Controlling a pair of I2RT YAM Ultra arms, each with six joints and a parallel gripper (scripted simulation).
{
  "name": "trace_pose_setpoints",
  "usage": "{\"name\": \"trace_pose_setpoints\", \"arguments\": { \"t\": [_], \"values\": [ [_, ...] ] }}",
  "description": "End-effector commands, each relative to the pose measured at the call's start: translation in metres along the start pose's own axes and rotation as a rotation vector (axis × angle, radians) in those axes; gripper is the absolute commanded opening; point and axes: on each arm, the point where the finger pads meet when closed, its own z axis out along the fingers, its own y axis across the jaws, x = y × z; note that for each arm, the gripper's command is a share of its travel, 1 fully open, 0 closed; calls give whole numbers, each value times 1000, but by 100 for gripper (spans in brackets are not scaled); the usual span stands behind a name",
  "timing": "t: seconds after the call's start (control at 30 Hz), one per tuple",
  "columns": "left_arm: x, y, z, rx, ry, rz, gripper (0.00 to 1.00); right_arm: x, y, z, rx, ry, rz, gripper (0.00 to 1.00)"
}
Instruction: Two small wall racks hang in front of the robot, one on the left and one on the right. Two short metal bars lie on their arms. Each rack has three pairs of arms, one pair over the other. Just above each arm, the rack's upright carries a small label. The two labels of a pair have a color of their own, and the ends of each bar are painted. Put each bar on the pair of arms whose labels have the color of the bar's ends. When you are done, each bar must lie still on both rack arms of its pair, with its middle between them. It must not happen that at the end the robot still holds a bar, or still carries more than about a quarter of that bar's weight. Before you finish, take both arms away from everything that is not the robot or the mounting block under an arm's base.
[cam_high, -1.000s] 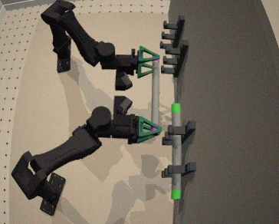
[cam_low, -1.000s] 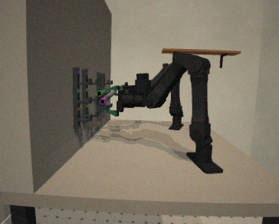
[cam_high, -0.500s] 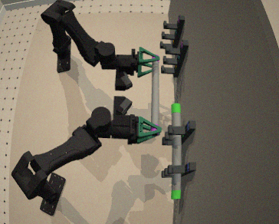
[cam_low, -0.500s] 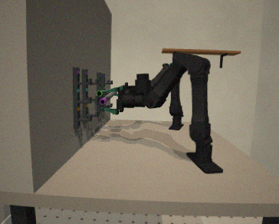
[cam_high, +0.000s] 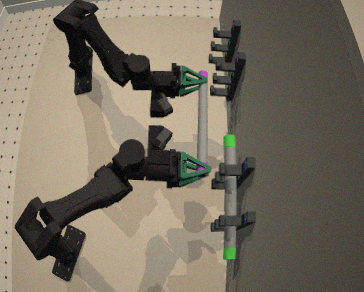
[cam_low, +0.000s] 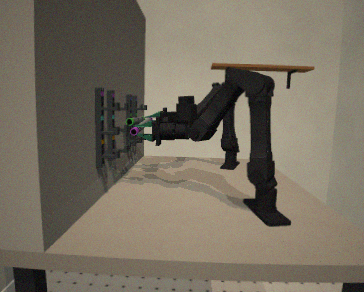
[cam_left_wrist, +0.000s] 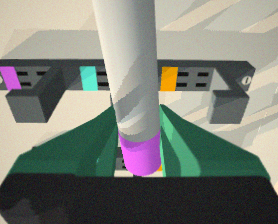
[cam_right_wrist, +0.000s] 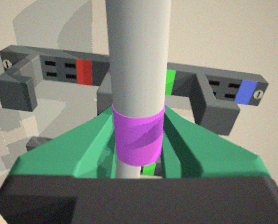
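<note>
Nearest, the left arm's base plate (cam_high: 81, 89) (cam_low: 280, 220) and the right arm's base plate (cam_high: 79, 245) (cam_low: 229, 167) sit on the table (cam_high: 150, 215) (cam_low: 150, 225), with both arms reaching toward the racks. The left gripper (cam_high: 202, 79) (cam_low: 137, 131) (cam_left_wrist: 138, 112) is closed to a narrow gap around the magenta-ended bar (cam_high: 203, 120) (cam_low: 134, 131) (cam_left_wrist: 134, 75) (cam_right_wrist: 138, 60), taking it at one painted end. The right gripper (cam_high: 206, 169) (cam_low: 146, 119) (cam_right_wrist: 138, 112) is likewise closed to a narrow gap, with the bar's other magenta end between its fingers. The bar runs crosswise from one gripper to the other, in front of the rack arms and off them. Beyond it stands the left rack (cam_high: 236, 36) (cam_low: 99, 155) (cam_left_wrist: 55, 45), its labels magenta at the top, turquoise in the middle and orange at the bottom. The right rack (cam_high: 250, 163) (cam_low: 131, 102) (cam_right_wrist: 42, 53) has blue labels at the top, green in the middle and red at the bottom. The green-ended bar (cam_high: 230, 195) (cam_low: 130, 121) lies across its middle arms, the green-labeled pair, below the top arms, with both green ends sticking out past them. Farthest is the dark gray wall (cam_high: 300, 150) (cam_low: 75, 75) behind the racks.
</note>
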Motion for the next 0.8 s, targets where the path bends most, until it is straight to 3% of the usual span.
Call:
{"name": "trace_pose_setpoints", "arguments": {
  "t": [0.0,0.77],
  "values": [
    [1,5,5,-7,6,5,0,3,-26,-2,79,5,98,4],
    [1,9,5,-14,5,-6,0,-1,0,0,77,7,98,51]
  ]
}}
